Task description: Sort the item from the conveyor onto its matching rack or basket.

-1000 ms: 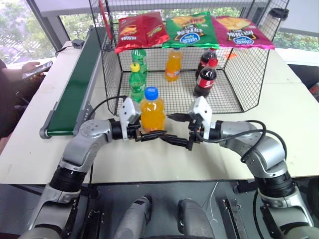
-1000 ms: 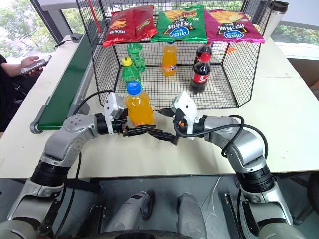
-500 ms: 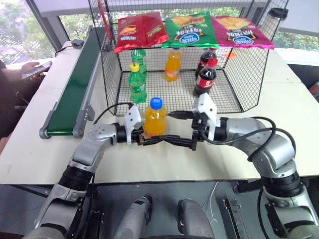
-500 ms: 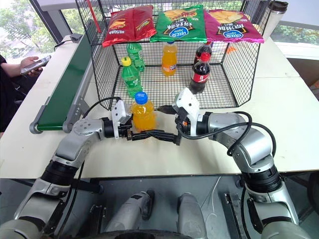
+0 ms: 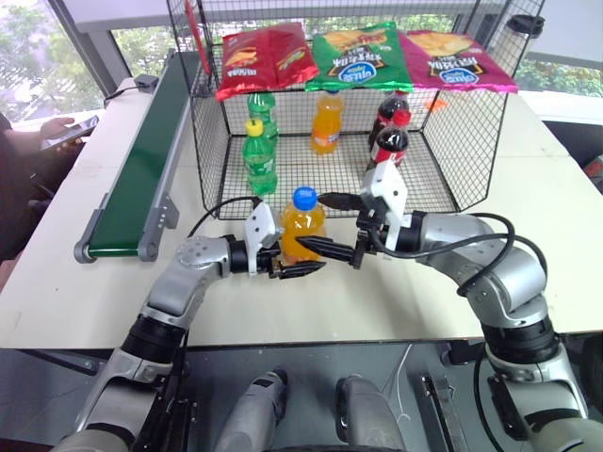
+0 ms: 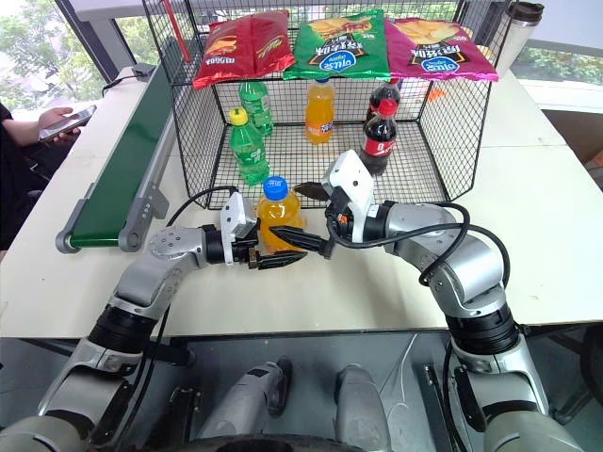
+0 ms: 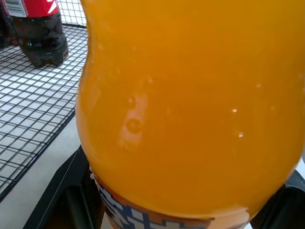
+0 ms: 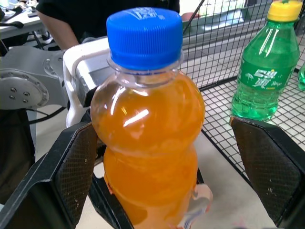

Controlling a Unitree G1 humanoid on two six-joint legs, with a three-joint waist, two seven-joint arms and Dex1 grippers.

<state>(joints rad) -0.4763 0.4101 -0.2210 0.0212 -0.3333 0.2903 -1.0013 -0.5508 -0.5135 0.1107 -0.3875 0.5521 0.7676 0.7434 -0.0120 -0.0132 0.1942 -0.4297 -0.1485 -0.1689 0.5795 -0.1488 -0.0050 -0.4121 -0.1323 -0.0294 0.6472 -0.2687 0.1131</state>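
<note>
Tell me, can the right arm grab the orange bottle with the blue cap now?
Probably yes. The right gripper is open, its fingers either side of the bottle not yet gripping it. The left gripper is shut on the bottle's lower part, leaving the upper body free.

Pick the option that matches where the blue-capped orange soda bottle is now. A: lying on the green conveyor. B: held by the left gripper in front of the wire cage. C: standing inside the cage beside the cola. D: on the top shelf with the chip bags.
B: the left gripper is shut on the orange soda bottle, which is upright just outside the wire cage.
</note>
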